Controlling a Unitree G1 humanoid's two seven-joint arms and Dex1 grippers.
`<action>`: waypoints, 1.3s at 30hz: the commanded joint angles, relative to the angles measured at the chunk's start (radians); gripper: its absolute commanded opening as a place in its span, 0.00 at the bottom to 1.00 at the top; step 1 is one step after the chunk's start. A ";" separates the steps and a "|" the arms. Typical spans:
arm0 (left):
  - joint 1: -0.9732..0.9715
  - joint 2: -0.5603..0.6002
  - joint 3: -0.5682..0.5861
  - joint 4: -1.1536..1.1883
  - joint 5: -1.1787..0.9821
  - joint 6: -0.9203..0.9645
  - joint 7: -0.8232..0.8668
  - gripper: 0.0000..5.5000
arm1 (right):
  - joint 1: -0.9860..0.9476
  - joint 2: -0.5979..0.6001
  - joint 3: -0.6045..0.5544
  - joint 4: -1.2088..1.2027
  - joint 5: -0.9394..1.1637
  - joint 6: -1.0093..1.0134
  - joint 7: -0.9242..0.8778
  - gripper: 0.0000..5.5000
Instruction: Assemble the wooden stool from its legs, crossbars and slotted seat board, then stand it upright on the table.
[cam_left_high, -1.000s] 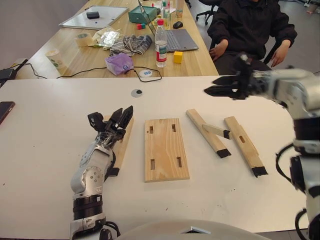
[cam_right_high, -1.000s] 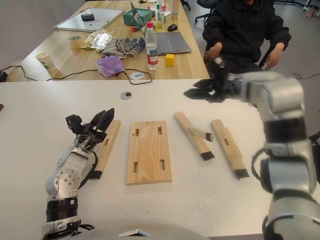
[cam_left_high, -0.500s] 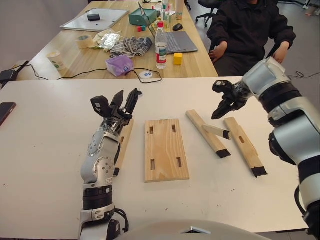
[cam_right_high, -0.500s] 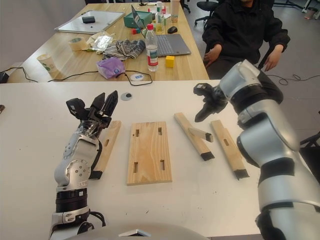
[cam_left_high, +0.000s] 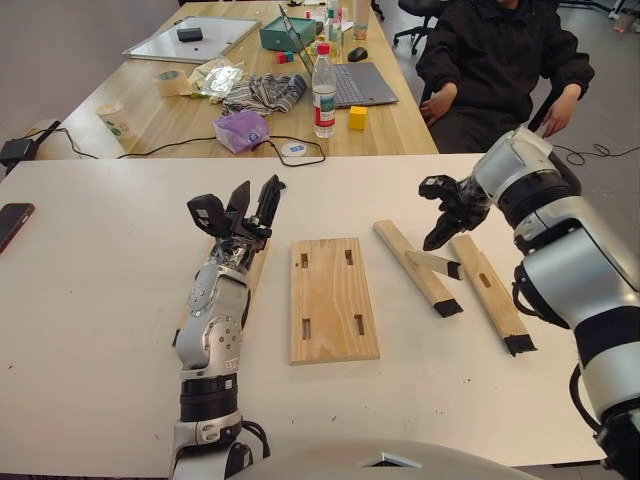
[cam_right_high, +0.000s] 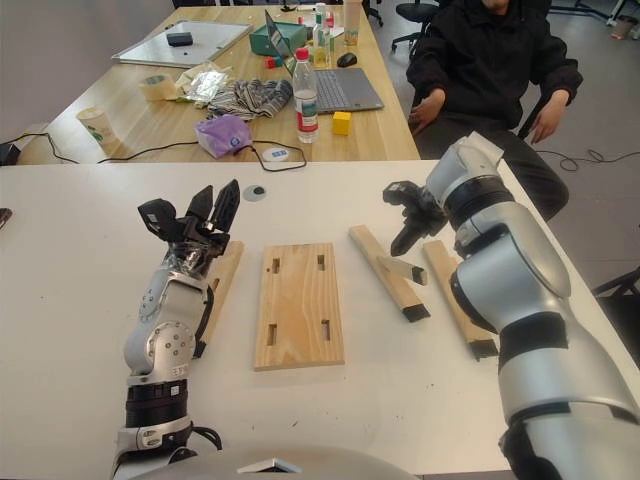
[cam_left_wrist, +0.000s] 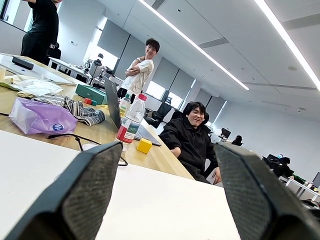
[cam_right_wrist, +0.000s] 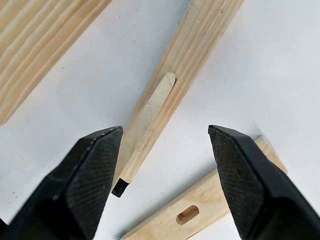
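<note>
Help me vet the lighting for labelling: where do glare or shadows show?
Left wrist view: ceiling lights glare, left gripper dark against them. Right wrist view: table evenly lit, no glare. Left eye view: only faint shadows beside the board.

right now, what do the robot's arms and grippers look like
The left arm and right arm are rounded silver-grey shells with black joint bands; a black cable loops beside the right arm. The left gripper and right gripper are black, each with two tapered fingers and stippled pads.
</note>
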 joint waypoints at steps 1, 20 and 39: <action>0.017 -0.006 -0.017 -0.013 0.015 -0.006 0.009 0.61 | -0.004 0.038 -0.031 0.033 -0.024 0.003 -0.026 0.58; 0.040 -0.026 -0.032 -0.019 0.033 -0.016 0.028 0.61 | 0.073 0.071 -0.076 0.077 -0.092 -0.020 -0.055 0.19; 0.043 0.051 0.013 -0.030 0.024 0.027 0.014 0.61 | -0.033 -0.091 -0.571 -0.110 0.203 0.141 -0.303 0.07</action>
